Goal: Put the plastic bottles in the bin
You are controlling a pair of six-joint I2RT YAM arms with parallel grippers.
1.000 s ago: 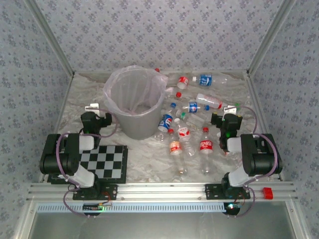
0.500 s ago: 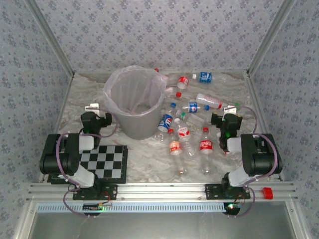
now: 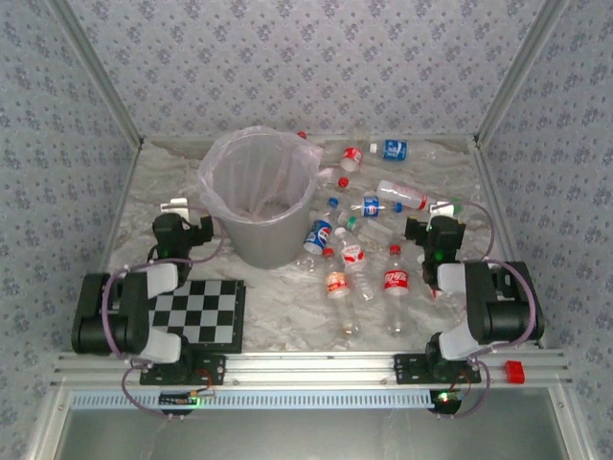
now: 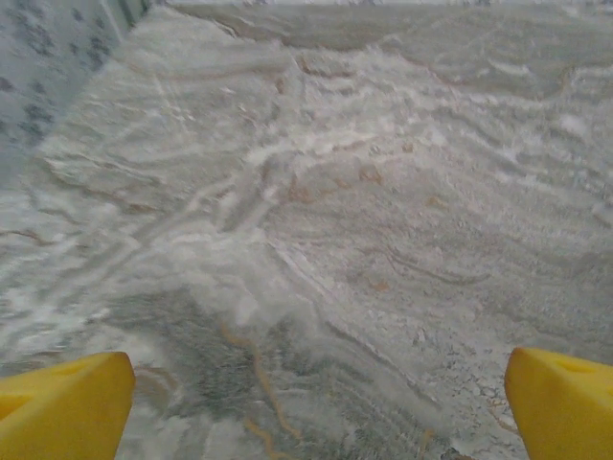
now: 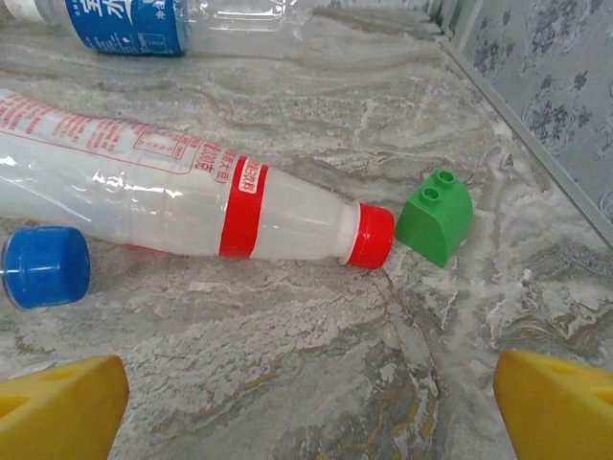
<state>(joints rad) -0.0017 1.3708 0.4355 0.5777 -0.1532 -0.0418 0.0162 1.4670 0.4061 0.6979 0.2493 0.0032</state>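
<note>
The grey bin [image 3: 261,196], lined with a crinkly bag, stands at the back left of the marble table. Several plastic bottles lie to its right, among them a blue-labelled one [image 3: 318,235] against the bin and two red-labelled ones [image 3: 336,284] [image 3: 397,281] nearer the front. My left gripper [image 3: 176,205] [image 4: 311,412] is open over bare marble left of the bin. My right gripper [image 3: 441,209] [image 5: 306,422] is open, just short of a lying red-capped bottle [image 5: 172,206]. A blue-labelled bottle [image 5: 144,19] lies beyond that.
A green block [image 5: 436,218] touches the red cap, close to the right wall. Another bottle's blue cap [image 5: 43,266] lies near the bottle's body. A checkerboard [image 3: 199,311] lies front left. A red block [image 3: 514,372] sits on the front rail.
Both arms' elbows have sunk slightly toward the front rail. The grippers have barely shifted and stay open. Bottles and bin have not moved.
</note>
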